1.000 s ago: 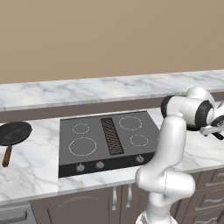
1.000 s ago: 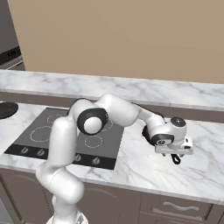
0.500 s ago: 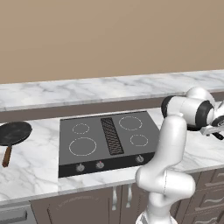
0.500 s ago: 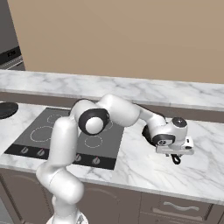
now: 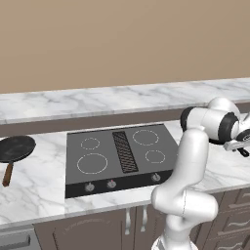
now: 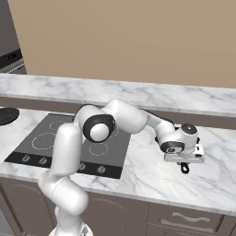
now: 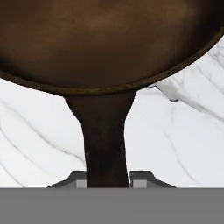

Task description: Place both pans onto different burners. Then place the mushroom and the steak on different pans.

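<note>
At the left end of the marble counter (image 5: 39, 195) lies the black pan (image 5: 17, 148), round and shallow, its brown wooden handle running from the bowl toward the counter's front edge, so its long axis goes front to back; it sits just left of the cooktop (image 5: 122, 154), clear of it. The dark grey cooktop carries four white burner rings (image 5: 92, 163) of differing sizes, with a row of knobs (image 5: 111, 183) along its front edge. From the right base view the arm reaches over to the counter's right part, where the gripper (image 6: 184, 162) hangs low near the front edge with a small dark piece under it, too small there to identify. The hand view gives what the base views cannot: the second pan (image 7: 109, 41), reddish-brown inside with a dark rim, resting on the marble, its dark handle (image 7: 105, 140) pointing straight back at the gripper (image 7: 108, 179), whose fingertips (image 7: 141, 179) are pressed against the handle's two sides, clamped on it.
</note>
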### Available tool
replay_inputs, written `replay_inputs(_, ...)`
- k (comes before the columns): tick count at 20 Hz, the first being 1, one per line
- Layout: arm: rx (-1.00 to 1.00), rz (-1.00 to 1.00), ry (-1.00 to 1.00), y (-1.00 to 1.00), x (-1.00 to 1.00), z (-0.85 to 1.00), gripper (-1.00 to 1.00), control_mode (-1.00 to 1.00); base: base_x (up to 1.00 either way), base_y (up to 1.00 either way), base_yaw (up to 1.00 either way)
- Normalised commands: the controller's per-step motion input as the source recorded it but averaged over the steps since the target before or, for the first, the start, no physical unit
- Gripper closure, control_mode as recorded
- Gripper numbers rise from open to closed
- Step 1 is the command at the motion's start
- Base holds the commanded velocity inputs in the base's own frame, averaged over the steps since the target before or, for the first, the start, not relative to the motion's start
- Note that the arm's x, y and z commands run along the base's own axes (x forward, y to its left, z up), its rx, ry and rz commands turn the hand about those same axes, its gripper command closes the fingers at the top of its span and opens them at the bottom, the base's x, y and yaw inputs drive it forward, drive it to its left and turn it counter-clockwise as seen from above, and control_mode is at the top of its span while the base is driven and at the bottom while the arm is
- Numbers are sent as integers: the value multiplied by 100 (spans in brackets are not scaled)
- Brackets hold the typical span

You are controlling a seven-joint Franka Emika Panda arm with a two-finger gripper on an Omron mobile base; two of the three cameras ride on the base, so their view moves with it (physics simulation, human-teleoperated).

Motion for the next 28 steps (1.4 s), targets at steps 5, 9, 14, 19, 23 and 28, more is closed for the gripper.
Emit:
replay_inputs(5, 0, 0, 0, 22, -1, 1, 100, -100, 0, 0, 0)
replay_inputs(9, -1, 4, 0, 41, -9, 1, 100, -100, 0, 0, 0)
replay_inputs(14, -4, 4, 0, 55, -23, 5, 100, -100, 0, 0, 0)
replay_inputs(19, -8, 10, 0, 67, -23, 14, 100, -100, 0, 0, 0)
replay_inputs(23, -8, 12, 2, 69, -24, 18, 100, -100, 0, 0, 0)
replay_inputs(28, -5, 13, 2, 63, -6, 8, 100, -100, 0, 0, 0)
